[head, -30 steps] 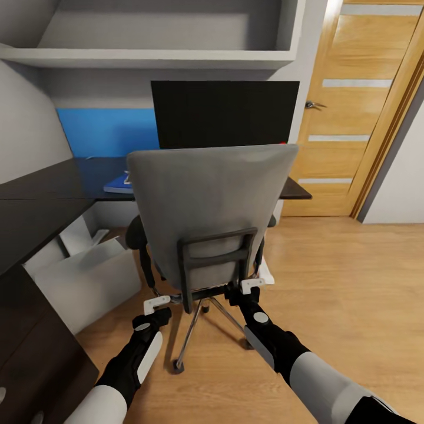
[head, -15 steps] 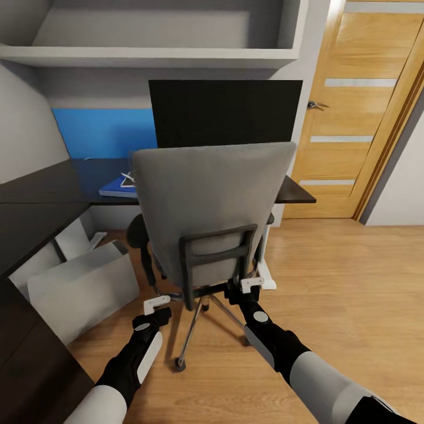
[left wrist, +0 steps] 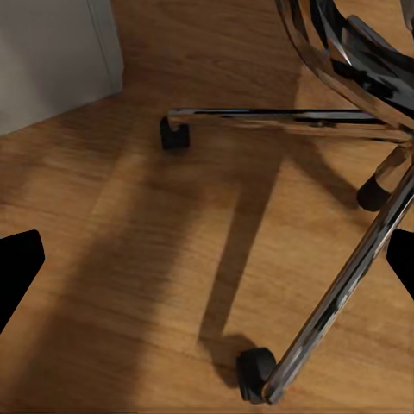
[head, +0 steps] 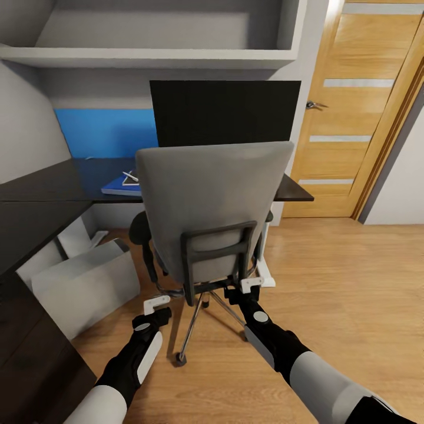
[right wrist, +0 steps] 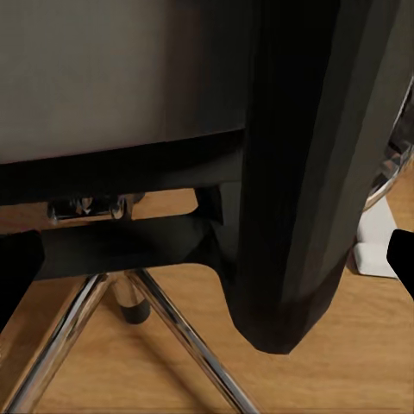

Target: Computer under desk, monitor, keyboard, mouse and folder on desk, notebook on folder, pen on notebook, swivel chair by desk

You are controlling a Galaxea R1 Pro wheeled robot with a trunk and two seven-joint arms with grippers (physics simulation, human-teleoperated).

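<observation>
Pincers, both apart, flank swivel chair blocking desk, monitor, computer.

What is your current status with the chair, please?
Both hands open: left hand over floor by chair's wheeled base, right hand at swivel chair back frame. Chair faces desk. Computer lies left.

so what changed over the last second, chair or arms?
The swivel chair shifted slightly right and toward the desk, uncovering more of the blue folder and the pen on it. The camera also moved. Left gripper and right gripper kept their places low behind the chair. Nothing grasped or released.
</observation>
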